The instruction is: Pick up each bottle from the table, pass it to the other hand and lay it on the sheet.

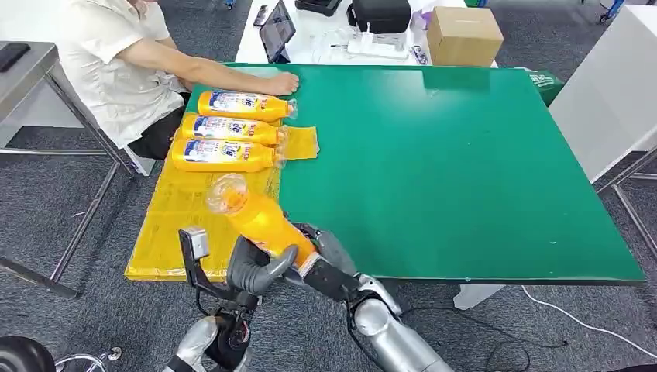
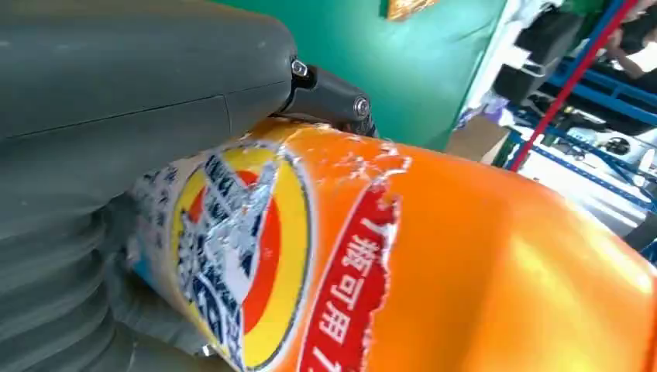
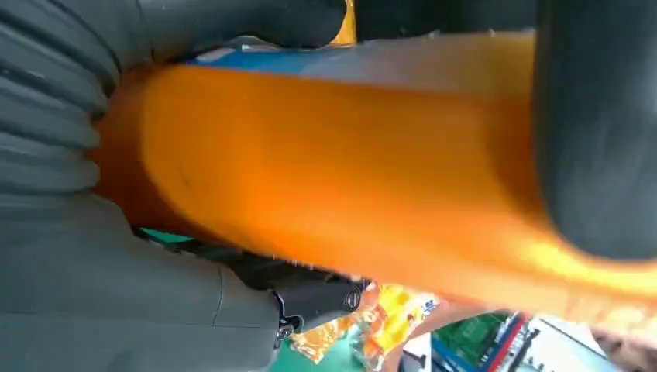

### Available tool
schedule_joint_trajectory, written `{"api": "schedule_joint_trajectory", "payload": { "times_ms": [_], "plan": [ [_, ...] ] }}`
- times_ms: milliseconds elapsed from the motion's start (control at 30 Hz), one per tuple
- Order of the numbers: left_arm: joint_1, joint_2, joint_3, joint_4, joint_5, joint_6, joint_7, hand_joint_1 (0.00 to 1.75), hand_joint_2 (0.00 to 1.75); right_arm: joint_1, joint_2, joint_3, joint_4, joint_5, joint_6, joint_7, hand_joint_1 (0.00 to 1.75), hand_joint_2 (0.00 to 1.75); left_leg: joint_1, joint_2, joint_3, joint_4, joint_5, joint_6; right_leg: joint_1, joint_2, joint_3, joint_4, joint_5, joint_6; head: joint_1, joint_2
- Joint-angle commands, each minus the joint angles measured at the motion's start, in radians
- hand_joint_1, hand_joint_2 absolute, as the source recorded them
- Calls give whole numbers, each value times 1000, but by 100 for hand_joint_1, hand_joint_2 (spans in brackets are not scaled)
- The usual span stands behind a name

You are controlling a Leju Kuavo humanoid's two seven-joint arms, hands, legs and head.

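Left hand (image 1: 256,267) wrapped round orange bottle (image 1: 259,217), right hand (image 1: 325,260) gripping the same bottle; above yellow sheet (image 1: 166,225)

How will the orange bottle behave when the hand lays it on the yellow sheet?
The orange bottle looks round and smooth, so it may roll once released. Its glossy plastic could slip in the left hand. The three bottles already lying there apparently settled sideways.
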Motion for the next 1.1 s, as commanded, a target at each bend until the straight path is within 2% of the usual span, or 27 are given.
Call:
{"api": "schedule_joint_trajectory", "payload": {
  "times_ms": [33, 267, 333, 433, 633, 667, 800, 867, 900, 967, 1033, 1100],
  "plan": [
    [-39, 1, -28, 3, -23, -2, 2, 175, 175, -40, -12, 87, 116, 61, -58, 22, 2, 175, 0, -1, 3, -1, -1, 2, 1, -2, 4, -1, -1, -2, 0, 0],
    [-28, -3, -1, 15, 7, -25, 27, 175, 175, -47, -7, 113, 138, 184, -209, 44, 0, 175, 0, 0, 2, -1, -1, 1, 1, -1, 3, -1, -1, -2, 0, 0],
    [-36, -4, 45, 37, 33, -8, 27, 175, 175, -45, -8, 130, 146, 227, -255, 43, 0, 175, 0, 0, 4, -1, -1, 2, 1, -1, 4, -1, -1, -3, 0, 0],
    [-73, 8, 114, 89, 30, 51, 7, 175, 175, -22, -8, 131, 123, 221, -267, 28, 0, 175, 0, 0, 4, -1, -1, 1, 1, -1, 4, -1, -1, -3, 0, 0],
    [-79, 5, 117, 101, 28, 45, 5, 175, 175, -19, -10, 134, 116, 223, -267, 29, 0, 175, 0, -1, 4, -1, 0, 2, 1, -3, 4, -1, -1, -3, 0, 0],
    [-80, 3, 119, 104, -2, 86, -12, 175, 175, -19, -13, 137, 112, 233, -281, 34, 0, 175, 0, -1, 3, -1, 0, 2, 1, -2, 4, -1, -1, -2, 0, 0],
    [-141, 33, 155, 175, -408, 416, -154, 175, 175, 18, -33, 135, 51, 293, -368, 58, 0, 175, 0, -2, 2, -1, 0, 1, 1, -3, 3, -1, -1, -2, 1, 0],
    [-148, 0, 283, 198, -613, 549, -185, 175, 175, 35, -34, 129, 18, 303, -351, 69, 0, 175, 1, -2, 6, -2, 0, 2, 2, -4, 7, -2, -1, -4, 0, 0],
    [-157, -21, 350, 217, -737, 549, -184, 175, 175, 37, -30, 125, 11, 308, -356, 66, 0, 175, 0, -1, 1, -1, 0, 1, 1, -2, 2, -1, 0, -2, 0, 0],
    [-162, -18, 352, 216, -738, 547, -183, 175, 175, 34, -27, 124, 13, 309, -355, 67, 0, 175, 0, -1, 2, -1, 0, 1, 1, -2, 3, -1, 0, -2, 0, 0],
    [-206, -2, 373, 309, -1032, 549, -87, 175, 175, 30, -16, 108, 24, 297, -354, 63, 0, 175, 1, 1, 3, -1, -1, 1, 1, -1, 3, -1, 0, -3, 0, 0],
    [-283, 28, 317, 444, -1130, 515, 1, 175, 175, 26, -9, 93, 30, 286, -334, 45, 0, 175, 0, -1, 2, -1, 1, 1, 1, -3, 2, -1, 0, -2, 1, 0]
  ]
}}
